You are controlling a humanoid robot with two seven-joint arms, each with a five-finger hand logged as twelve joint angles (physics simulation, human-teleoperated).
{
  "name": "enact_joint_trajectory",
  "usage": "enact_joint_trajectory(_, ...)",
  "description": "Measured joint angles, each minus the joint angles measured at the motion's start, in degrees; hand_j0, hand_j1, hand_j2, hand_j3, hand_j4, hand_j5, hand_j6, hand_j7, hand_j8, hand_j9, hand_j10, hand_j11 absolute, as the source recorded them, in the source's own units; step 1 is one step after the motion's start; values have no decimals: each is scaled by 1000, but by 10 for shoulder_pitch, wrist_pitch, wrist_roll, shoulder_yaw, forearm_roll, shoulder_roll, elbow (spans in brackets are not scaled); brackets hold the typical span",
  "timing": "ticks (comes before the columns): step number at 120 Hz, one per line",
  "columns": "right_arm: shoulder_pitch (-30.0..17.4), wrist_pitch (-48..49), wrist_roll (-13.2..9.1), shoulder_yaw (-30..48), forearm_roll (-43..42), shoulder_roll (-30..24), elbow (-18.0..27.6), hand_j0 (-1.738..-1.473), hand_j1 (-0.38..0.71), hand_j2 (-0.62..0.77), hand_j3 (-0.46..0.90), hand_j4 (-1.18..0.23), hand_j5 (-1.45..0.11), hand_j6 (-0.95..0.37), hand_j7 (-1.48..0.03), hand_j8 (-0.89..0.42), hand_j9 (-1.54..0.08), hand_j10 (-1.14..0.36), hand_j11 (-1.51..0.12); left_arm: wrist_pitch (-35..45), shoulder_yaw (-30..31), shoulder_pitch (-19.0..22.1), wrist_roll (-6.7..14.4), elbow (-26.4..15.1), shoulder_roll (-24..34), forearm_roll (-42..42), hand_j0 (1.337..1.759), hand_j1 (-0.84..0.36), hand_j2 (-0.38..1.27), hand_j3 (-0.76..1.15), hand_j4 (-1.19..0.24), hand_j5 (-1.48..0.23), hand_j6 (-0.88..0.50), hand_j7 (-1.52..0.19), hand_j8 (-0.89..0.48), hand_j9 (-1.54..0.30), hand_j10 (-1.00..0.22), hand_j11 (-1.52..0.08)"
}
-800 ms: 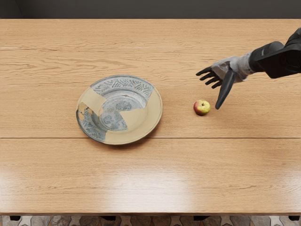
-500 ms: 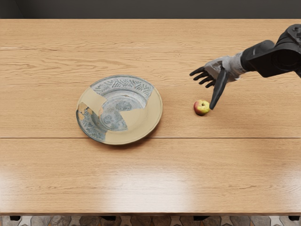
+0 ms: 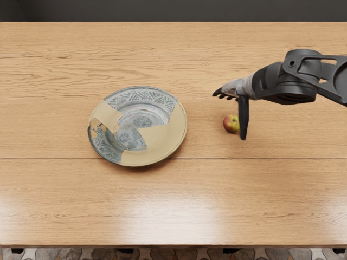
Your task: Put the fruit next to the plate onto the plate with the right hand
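Observation:
A small red and yellow apple (image 3: 230,124) lies on the wooden table to the right of the plate (image 3: 173,132), a round dish with a tan and blue-grey pattern. My right hand (image 3: 234,103) comes in from the right edge and hovers just above the apple. Its fingers (image 3: 221,92) are spread and hold nothing. The thumb (image 3: 243,118) points straight down and covers the apple's right side. The left arm does not show.
The table (image 3: 173,206) stretches across the whole view, with a seam running across it just below the plate. Its far edge meets a dark wall at the top.
My right hand has moved left and lower over the apple. The thumb now hangs down in front of the apple's right side. The apple and plate have not moved.

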Motion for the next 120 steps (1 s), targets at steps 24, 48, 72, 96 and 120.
enact_joint_trajectory(24, -16, -75, 0, -22, -26, -18, 28, -1658, -318, -5, 0, -29, -35, -30, -35, -29, -35, -28, -35, 0, 0, 0, 0, 0, 0, 0, 1658, 349, 0, 0, 0, 0, 0, 0, 0, 0, 0, 0)
enact_joint_trajectory(48, -20, -169, 0, -60, -47, 13, 31, -1658, -238, -18, 0, -96, -122, -97, -122, -96, -122, -95, -122, 0, 0, 0, 0, 0, 0, 0, 1658, 349, 0, 0, 0, 0, 0, 0, 0, 0, 0, 0)
enact_joint_trajectory(72, -29, -220, 0, -76, -52, 55, 20, -1658, -204, -23, 0, -124, -159, -125, -158, -124, -158, -123, -158, 0, 0, 0, 0, 0, 0, 0, 1658, 349, 0, 0, 0, 0, 0, 0, 0, 0, 0, 0)
enact_joint_trajectory(96, -31, -232, 0, -85, -72, 54, 26, -1658, -161, -30, 0, -160, -205, -161, -205, -160, -205, -159, -205, 0, 0, 0, 0, 0, 0, 0, 1658, 349, 0, 0, 0, 0, 0, 0, 0, 0, 0, 0)
enact_joint_trajectory(120, -29, -236, 0, -103, -82, 53, 27, -1658, -97, -41, 0, -213, -275, -215, -274, -214, -275, -213, -275, 0, 0, 0, 0, 0, 0, 0, 1658, 349, 0, 0, 0, 0, 0, 0, 0, 0, 0, 0)
